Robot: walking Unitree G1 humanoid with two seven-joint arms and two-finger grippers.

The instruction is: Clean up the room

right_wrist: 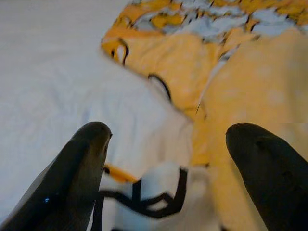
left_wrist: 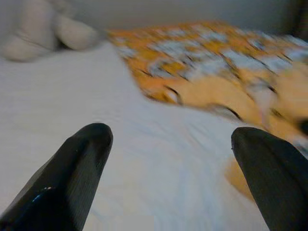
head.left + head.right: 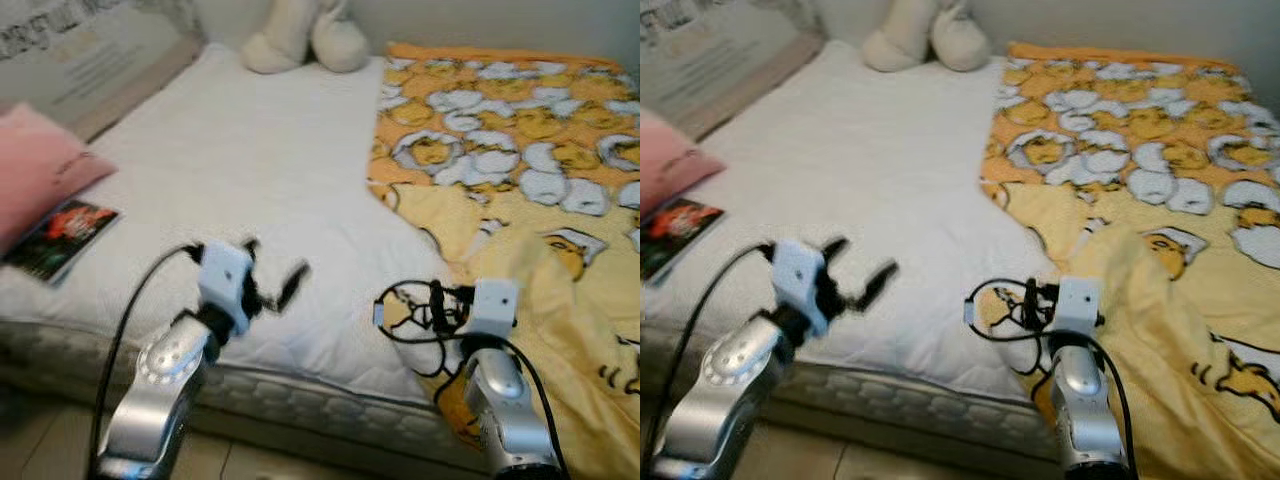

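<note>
Blanket [image 3: 520, 170] is lying rumpled over the right half of the bed [image 3: 230, 170] in the head views, where you are holding the left gripper [image 3: 268, 268] and right gripper [image 3: 415, 305] over the near edge. Through the left wrist you are seeing spread fingers [image 2: 72, 173] holding nothing above bare sheet. Through the right wrist your parted, empty fingers [image 1: 79, 163] are straddling the folded corner, so be lowering squarely onto that fold before pinching.

Both silver arms are raised from the bottom edge of the head views. The left gripper [image 3: 268, 268] is held at lower left, its fingers [image 2: 72, 175] spread wide. The right gripper [image 1: 173, 159] is held at lower centre-right, fingers likewise parted.
</note>
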